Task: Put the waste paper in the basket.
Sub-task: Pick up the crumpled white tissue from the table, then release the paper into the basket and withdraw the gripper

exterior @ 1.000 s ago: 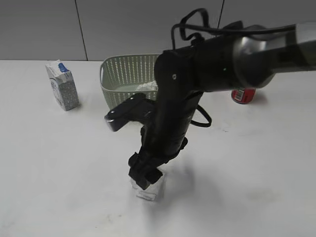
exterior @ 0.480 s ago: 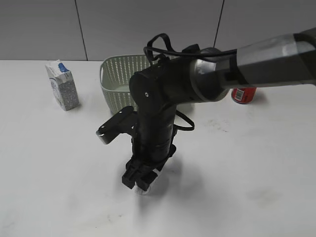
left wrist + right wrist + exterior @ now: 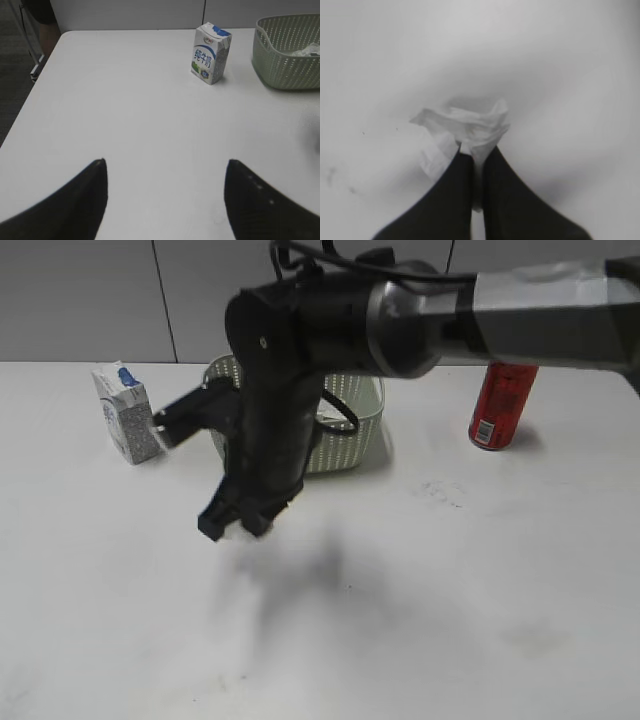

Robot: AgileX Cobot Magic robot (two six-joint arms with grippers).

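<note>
My right gripper (image 3: pixel 476 150) is shut on a crumpled white waste paper wad (image 3: pixel 465 125) and holds it in the air above the table. In the exterior view this gripper (image 3: pixel 232 525) hangs in front of and left of the pale green basket (image 3: pixel 350 440), and the wad is barely visible there. The arm hides much of the basket. The left wrist view shows the basket (image 3: pixel 280 55) at the far right with another white paper wad (image 3: pixel 307 50) inside. My left gripper (image 3: pixel 165 162) is open and empty over bare table.
A white-and-blue carton (image 3: pixel 127 412) stands left of the basket; it also shows in the left wrist view (image 3: pixel 211 55). A red can (image 3: pixel 497 400) stands at the right. The table's left edge (image 3: pixel 35 95) drops to dark floor.
My right gripper has risen off the table with the paper wad and moved left and back toward the basket. The spot where the wad lay is now bare.
</note>
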